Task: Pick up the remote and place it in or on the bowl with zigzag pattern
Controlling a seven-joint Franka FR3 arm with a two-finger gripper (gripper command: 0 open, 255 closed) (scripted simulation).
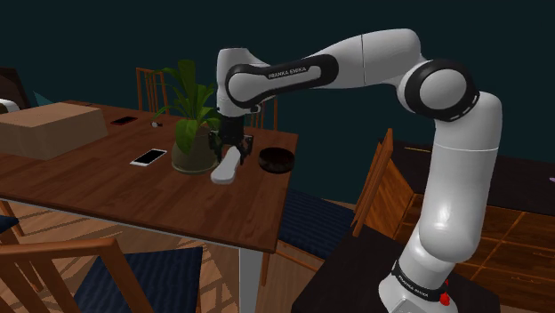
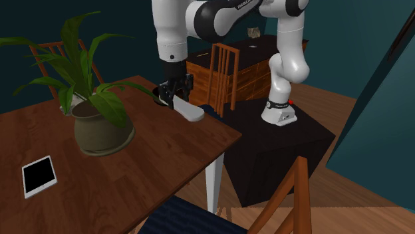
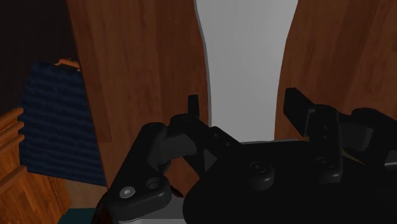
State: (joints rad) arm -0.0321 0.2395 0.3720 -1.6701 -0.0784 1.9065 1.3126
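Observation:
A plain white, elongated remote [image 1: 226, 167] has my black gripper [image 1: 229, 148] around its end, which is open and not yet shut on it. The remote lies on the wooden table [image 1: 107, 191], near the table's edge [image 2: 219, 126]. In the wrist view the two fingers [image 3: 193, 107] stand apart on either side of the white remote [image 3: 245, 57], not touching it, with the gripper [image 3: 245, 109] over brown wood. From the second exterior view the remote [image 2: 189, 111] rests on the table below the gripper [image 2: 174, 100]. A dark, low bowl [image 1: 276, 159] sits on the table just to the shoulder view's right of the remote; its pattern is not readable.
A potted plant [image 1: 190, 133] stands close beside the gripper. A white-framed tablet [image 1: 148, 157], a dark phone [image 1: 124, 120] and a cardboard box [image 1: 44, 129] lie further along the table. Wooden chairs [image 1: 378, 182] surround the table, one with a blue cushion [image 3: 54, 121].

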